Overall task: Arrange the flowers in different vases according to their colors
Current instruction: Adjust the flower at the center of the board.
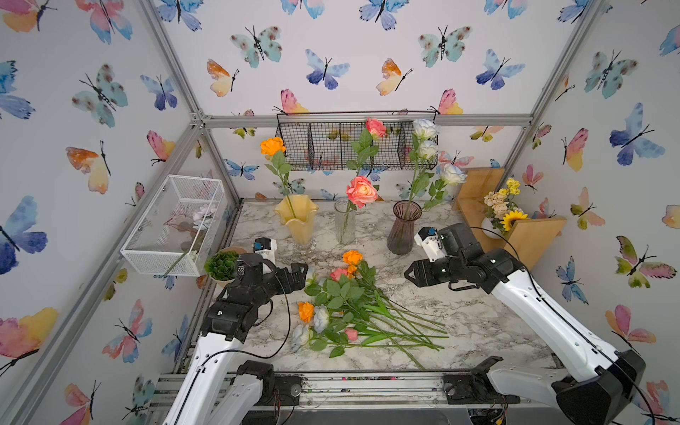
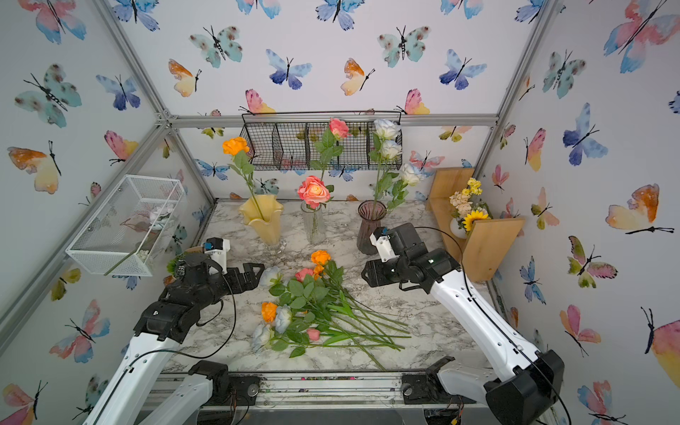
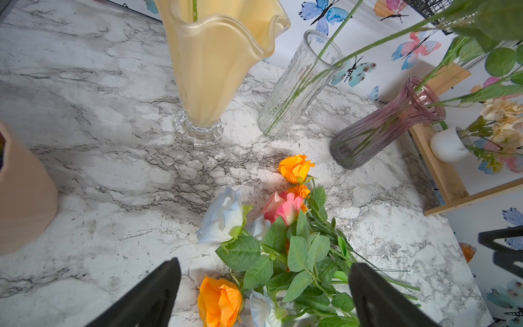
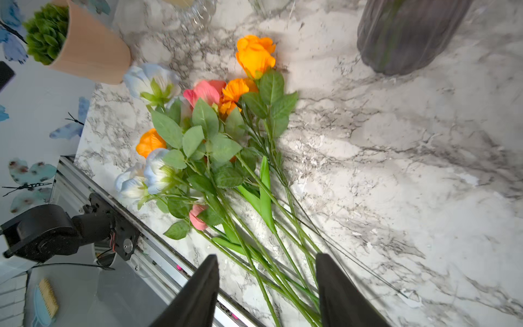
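The left gripper (image 1: 301,273) has its jaws spread wide and empty, poised by the blooms of the pile. The right gripper (image 4: 266,257) has its jaws partly apart with nothing between them, above the stem ends. Between the two, toward the front of the marble table (image 1: 478,323), the unsorted flowers (image 1: 349,309) lie tangled, orange, pink and white heads together with stems fanned out. Farther back stand the yellow vase (image 1: 298,220) with one orange rose (image 1: 272,146), the clear vase (image 1: 344,222) with pink roses (image 1: 361,191), and the purple vase (image 1: 403,228) with white roses (image 1: 425,128). Sorting looks partly done and no fresh pick is in hand yet. The next move calls for isolating one stem from its neighbours, pinching it firmly, then matching its colour to a vase.
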You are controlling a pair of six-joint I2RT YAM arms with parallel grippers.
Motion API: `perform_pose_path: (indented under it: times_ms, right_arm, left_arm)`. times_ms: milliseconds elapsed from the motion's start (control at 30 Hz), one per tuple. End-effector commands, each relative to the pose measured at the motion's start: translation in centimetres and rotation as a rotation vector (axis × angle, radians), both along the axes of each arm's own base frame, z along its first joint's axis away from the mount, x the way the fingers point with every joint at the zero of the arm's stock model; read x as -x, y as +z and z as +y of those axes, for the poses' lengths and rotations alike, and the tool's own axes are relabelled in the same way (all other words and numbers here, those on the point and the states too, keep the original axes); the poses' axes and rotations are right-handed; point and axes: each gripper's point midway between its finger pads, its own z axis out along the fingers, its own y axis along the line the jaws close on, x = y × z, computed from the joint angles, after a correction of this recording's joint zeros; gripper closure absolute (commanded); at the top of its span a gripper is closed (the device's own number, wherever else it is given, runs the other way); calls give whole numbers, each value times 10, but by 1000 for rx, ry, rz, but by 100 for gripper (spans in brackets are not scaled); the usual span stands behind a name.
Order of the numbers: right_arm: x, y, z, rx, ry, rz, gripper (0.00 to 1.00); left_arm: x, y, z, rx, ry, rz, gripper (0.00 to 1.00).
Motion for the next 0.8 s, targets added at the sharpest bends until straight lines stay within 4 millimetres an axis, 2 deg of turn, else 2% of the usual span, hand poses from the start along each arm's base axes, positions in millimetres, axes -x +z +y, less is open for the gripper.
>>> perform_pose_path:
  times_ms: [0,133,267,467,600,767]
  right_arm:
    - [2,-25,19,-18,88,14,49]
    - [6,-64,35,28,174,15,61]
    - [16,-87,56,80,284,-27,64]
    - [16,-106,75,118,382,-58,68]
    - [11,-120,78,148,409,-57,72]
    - [5,-140,77,200,430,-52,73]
  left_arm:
    - [7,7,2,14,16,-10,1]
    - [7,7,3,14,19,-17,1]
    - [4,2,2,13,20,-7,1]
    - [1,-4,1,13,18,14,1]
    - [2,-4,2,12,23,11,1]
    - [0,-6,2,9,23,21,1]
